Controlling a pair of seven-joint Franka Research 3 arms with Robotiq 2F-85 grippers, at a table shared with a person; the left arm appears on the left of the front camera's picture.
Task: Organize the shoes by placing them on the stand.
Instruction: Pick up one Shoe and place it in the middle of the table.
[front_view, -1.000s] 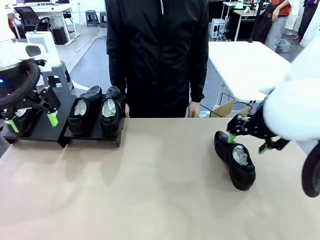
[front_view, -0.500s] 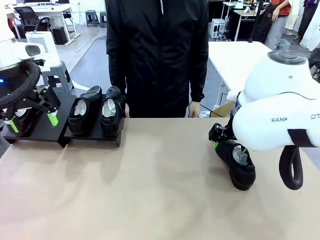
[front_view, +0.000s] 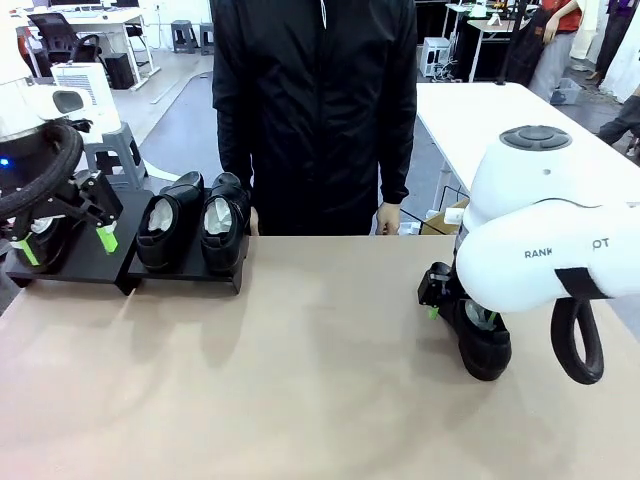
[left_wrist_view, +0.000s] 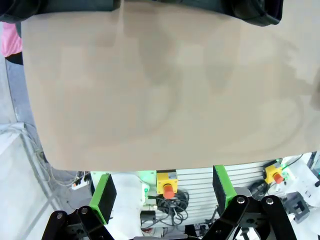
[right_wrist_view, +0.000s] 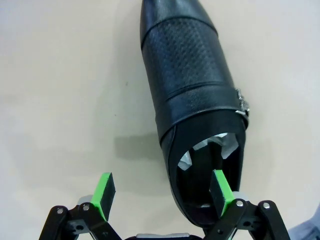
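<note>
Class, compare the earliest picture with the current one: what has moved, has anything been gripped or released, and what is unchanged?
The right arm swung in over the lone shoe; the right gripper now straddles one side wall at its opening, jaws open, nothing gripped. Unchanged: the left gripper open over the stand, three shoes on it, the person behind.

Robotics lab: white worktables (front_view: 500, 125), office chair (front_view: 55, 35), emergency-stop buttons (left_wrist_view: 168, 189).

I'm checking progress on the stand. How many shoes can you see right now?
4: two side by side on the stand's right section, one on its left section behind the left gripper, one loose on the table under the right arm.
</note>
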